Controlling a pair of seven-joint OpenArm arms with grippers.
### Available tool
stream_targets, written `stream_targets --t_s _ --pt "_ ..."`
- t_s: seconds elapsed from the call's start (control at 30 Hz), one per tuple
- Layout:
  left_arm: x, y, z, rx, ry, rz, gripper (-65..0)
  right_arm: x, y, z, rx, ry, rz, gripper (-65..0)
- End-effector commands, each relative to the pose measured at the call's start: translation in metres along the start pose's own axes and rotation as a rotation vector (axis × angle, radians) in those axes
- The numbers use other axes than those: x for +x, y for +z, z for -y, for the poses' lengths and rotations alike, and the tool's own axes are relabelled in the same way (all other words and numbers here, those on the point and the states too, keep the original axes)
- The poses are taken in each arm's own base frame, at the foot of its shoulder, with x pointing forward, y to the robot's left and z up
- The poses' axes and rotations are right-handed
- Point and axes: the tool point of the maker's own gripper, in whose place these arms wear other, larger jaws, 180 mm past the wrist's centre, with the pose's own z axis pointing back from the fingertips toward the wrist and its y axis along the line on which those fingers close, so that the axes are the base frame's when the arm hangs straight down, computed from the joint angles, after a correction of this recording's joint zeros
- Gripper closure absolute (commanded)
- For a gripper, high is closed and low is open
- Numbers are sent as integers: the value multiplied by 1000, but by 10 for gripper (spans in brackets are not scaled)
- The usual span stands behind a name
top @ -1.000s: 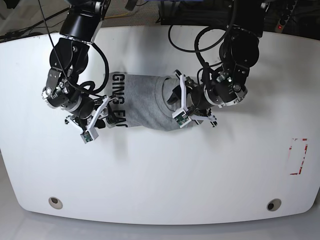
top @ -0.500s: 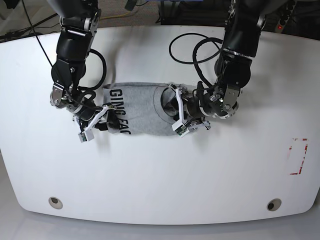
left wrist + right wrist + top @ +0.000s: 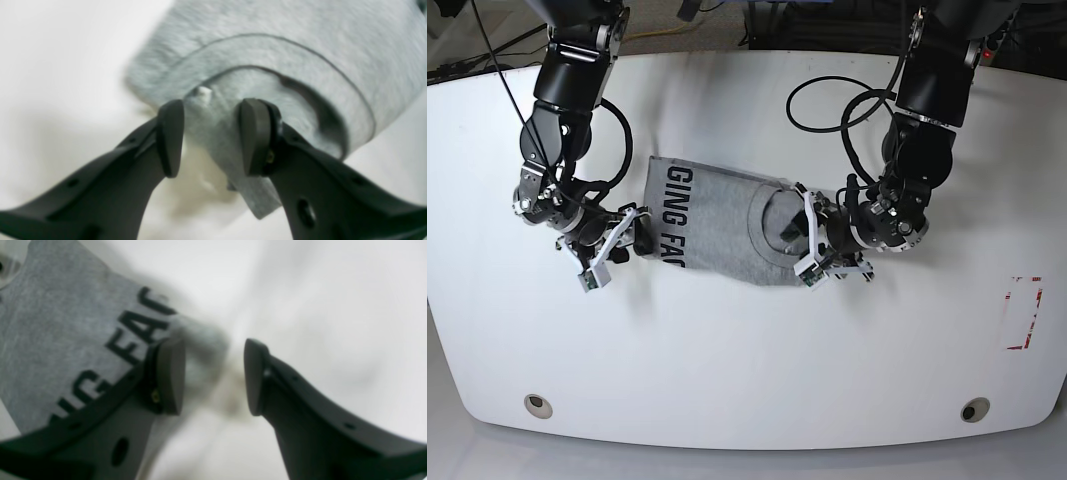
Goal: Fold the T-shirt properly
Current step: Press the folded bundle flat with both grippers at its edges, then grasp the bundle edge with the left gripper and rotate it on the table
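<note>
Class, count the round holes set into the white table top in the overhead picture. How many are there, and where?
2. One round hole sits near the table's front-left corner, the other round hole near its front-right corner. The arms and T-shirt may hide others.

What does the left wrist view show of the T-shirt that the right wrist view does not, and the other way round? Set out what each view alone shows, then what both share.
Only the left wrist view shows the curved neckband of the T-shirt, with grey cloth lying between the parted pads of the left gripper.

Only the right wrist view shows the black lettering on the shirt. The right gripper stands open at the shirt's edge, one pad over the cloth, the other over the bare white table.

Both show grey heathered cloth, white tabletop and dark parted jaws, all somewhat blurred.
</note>
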Motion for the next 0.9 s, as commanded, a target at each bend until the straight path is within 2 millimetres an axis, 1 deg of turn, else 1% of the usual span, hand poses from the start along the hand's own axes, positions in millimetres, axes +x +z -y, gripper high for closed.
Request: stream_targets --t_s 0.0,0.07,0.1,0.13,0.2,0.33,0.37,0.5,0.53,0.6,0.67,0.7,0.8,0.87 --pt "25 16 -6 35 -49 53 -253 44 21 5 -39 80 94 -274" --pt "32 23 -1 44 -74 71 -253 52 25 5 -46 100 109 -274" --pt "33 25 1 45 -81 73 -253 53 24 3 -43 104 108 -274" --pt "35 29 6 46 -88 81 -253 58 22 2 -38 122 110 -274" --pt "34 34 9 52 -90 85 -253 61 14 1 -29 156 84 -274" --pt "30 38 25 39 -94 85 -253 60 -8 -3 -4 202 54 -274" --pt "28 40 30 35 -95 81 -253 57 -15 -3 1 204 47 -274" --pt "13 41 48 9 -80 59 -254 48 -38 0 5 215 26 -274" --pt "10 41 51 2 -74 54 -254 44 -43 1 9 213 17 -274" --pt "-3 41 63 -23 -68 33 -254 39 -51 4 12 208 20 -274" --pt "-15 41 73 -59 -83 10 -254 31 -54 8 9 201 12 -274" --pt "-20 39 75 -69 -79 0 -254 28 -54 9 8 198 6 -274" --pt "-37 31 75 -93 -53 -43 -254 29 -51 10 0 215 0 -274" --pt "-35 26 66 -86 -48 -49 -254 17 -47 8 -4 221 -26 -274"
